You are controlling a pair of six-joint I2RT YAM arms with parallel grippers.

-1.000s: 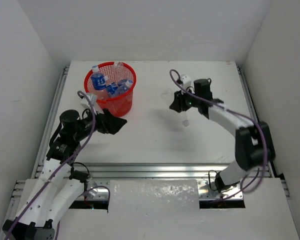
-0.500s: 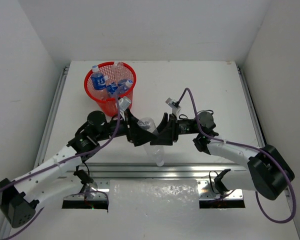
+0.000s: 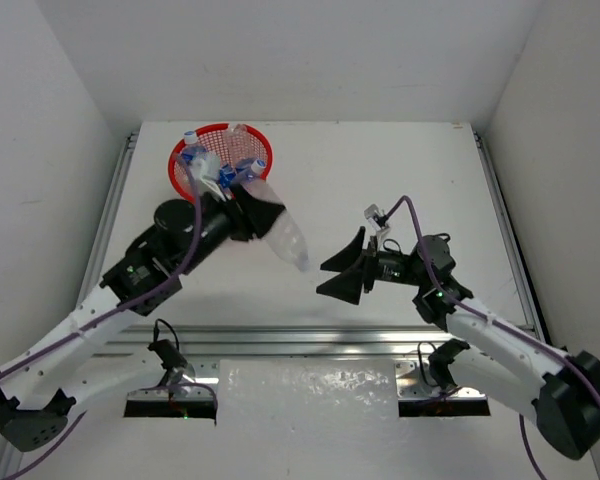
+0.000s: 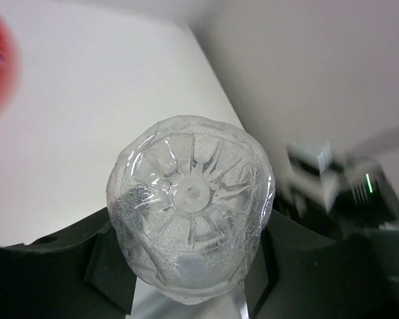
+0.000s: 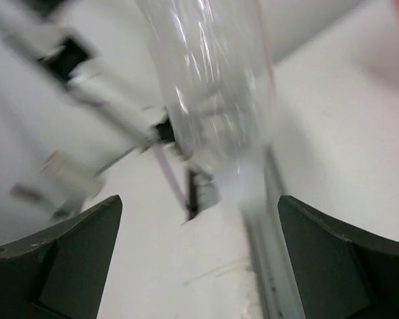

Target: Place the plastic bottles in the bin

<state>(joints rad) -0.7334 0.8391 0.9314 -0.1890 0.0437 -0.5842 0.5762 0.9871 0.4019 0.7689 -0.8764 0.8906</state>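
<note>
- Since 0.5 s ago, left gripper (image 3: 248, 212) had carried the clear bottle (image 3: 282, 238) up twd the bin (image 3: 242, 131); right gripper (image 3: 342, 275) had let go & backed off, well apart from the bin.
- We saw L jaws pinching the bottle's base end (image 4: 189, 206).
- Bottle hung tilted just beside the bin's near side, narrow end pointing away from it.
- R jaws were spread, nothing between.
- Other bottles (image 3: 192, 155) w/ blue labels lay inside the bin.
</note>
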